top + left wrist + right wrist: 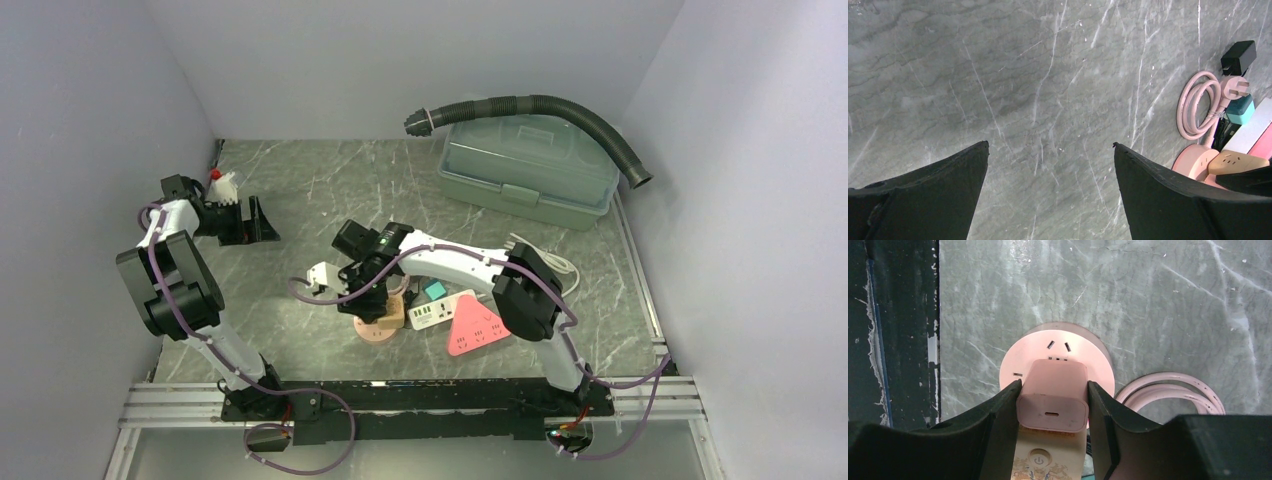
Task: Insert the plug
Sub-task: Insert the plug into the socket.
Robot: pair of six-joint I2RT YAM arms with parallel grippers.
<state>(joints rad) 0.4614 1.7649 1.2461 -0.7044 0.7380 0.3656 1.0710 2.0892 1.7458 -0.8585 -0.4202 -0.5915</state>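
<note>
holding pink plug [1052,400] at round socket [1030,347], right gripper [1053,386] clamped; left gripper [1050,145] apart.

Right wrist: pink charger [1052,395] is hiding its own prongs above round socket [1023,352] | coiled cable [1168,385] is lying partly behind right gripper [1054,386] | left wrist: power strips [1255,131] are running past frame edge.

Top view high, looking down; wrist views close, downward; all share round socket [378,330] [1192,159] [1058,337].
</note>
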